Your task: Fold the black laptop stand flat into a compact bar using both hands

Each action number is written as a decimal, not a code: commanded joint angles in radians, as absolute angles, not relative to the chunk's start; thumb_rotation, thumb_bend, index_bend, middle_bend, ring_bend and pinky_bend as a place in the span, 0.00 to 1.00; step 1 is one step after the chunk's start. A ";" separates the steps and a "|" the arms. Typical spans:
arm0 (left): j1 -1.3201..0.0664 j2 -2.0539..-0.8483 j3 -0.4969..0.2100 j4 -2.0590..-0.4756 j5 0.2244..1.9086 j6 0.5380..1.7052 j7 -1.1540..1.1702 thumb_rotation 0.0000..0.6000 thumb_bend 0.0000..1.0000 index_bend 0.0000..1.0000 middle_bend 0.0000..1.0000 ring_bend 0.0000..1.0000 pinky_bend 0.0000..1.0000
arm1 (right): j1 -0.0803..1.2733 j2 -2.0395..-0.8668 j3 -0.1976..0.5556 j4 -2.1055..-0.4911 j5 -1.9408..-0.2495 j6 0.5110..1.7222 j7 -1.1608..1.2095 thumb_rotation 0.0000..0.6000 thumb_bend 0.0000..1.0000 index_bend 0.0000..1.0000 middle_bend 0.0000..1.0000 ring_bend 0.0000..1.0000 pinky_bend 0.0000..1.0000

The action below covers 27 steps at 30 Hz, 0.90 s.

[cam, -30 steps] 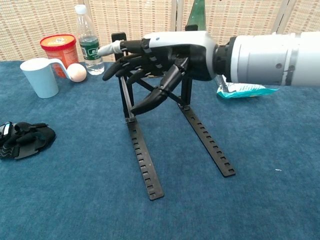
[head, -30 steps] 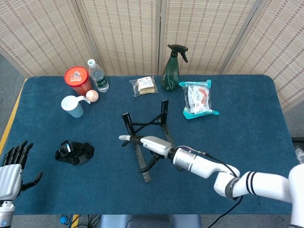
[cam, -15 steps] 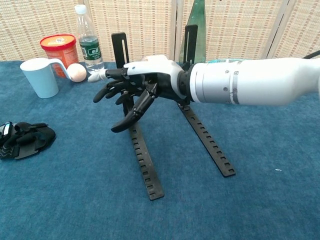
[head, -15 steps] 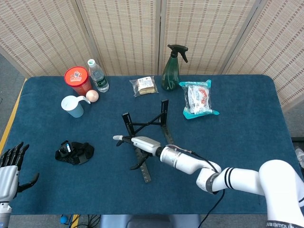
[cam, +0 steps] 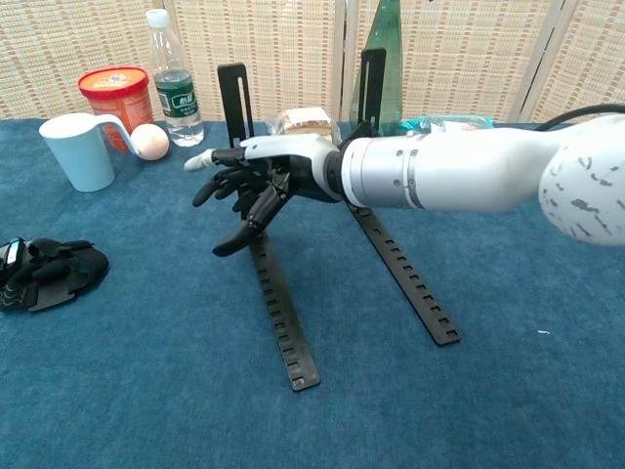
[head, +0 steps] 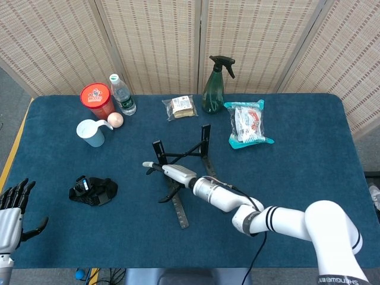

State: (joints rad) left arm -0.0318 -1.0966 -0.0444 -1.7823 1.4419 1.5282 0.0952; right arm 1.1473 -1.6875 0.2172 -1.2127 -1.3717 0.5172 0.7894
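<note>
The black laptop stand (head: pixel 189 155) stands unfolded mid-table, its two slotted rails (cam: pixel 280 311) running toward me and two uprights (cam: pixel 232 95) rising at the far end. My right hand (cam: pixel 256 182) reaches in from the right and hovers by the left rail's far end, just in front of the left upright, fingers spread and holding nothing. Whether it touches the stand I cannot tell. In the head view the same right hand (head: pixel 168 176) lies over the left rail. My left hand (head: pixel 12 205) is at the bottom left corner, far from the stand, fingers apart and empty.
A pale blue cup (head: pixel 91 133), an egg (head: pixel 115 119), a red tub (head: pixel 97 98) and a water bottle (head: pixel 122 95) stand far left. A black strap bundle (head: pixel 93 190) lies near left. A green spray bottle (head: pixel 215 86), a wrapped snack (head: pixel 181 107) and a packet (head: pixel 249 123) sit behind the stand.
My right hand has stretched away from me and dropped lower, from in front of the stand's uprights toward the left rail. The left hand barely moved. The stand has not moved.
</note>
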 commanded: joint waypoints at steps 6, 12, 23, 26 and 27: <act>-0.027 -1.094 -0.045 -1.782 1.442 1.533 0.092 1.00 0.23 0.06 0.00 0.00 0.00 | 1.157 -1.725 0.242 -1.153 -1.335 0.494 0.764 1.00 0.04 0.01 0.21 0.09 0.13; -0.027 -1.094 -0.046 -1.780 1.441 1.532 0.090 1.00 0.23 0.06 0.00 0.00 0.00 | 1.147 -1.710 0.247 -1.183 -1.347 0.503 0.761 1.00 0.04 0.01 0.21 0.09 0.13; -0.033 -1.096 -0.049 -1.776 1.446 1.524 0.087 1.00 0.23 0.06 0.00 0.00 0.00 | 1.030 -1.444 0.246 -1.505 -1.498 0.724 0.840 1.00 0.04 0.01 0.21 0.09 0.13; -0.035 -1.097 -0.050 -1.773 1.448 1.522 0.084 1.00 0.23 0.06 0.00 0.00 0.00 | 0.988 -1.359 0.249 -1.568 -1.513 0.792 0.827 1.00 0.04 0.01 0.21 0.09 0.13; -0.037 -1.097 -0.051 -1.772 1.448 1.521 0.083 1.00 0.23 0.06 0.00 0.00 0.00 | 0.968 -1.329 0.256 -1.580 -1.509 0.826 0.800 1.00 0.04 0.01 0.22 0.09 0.13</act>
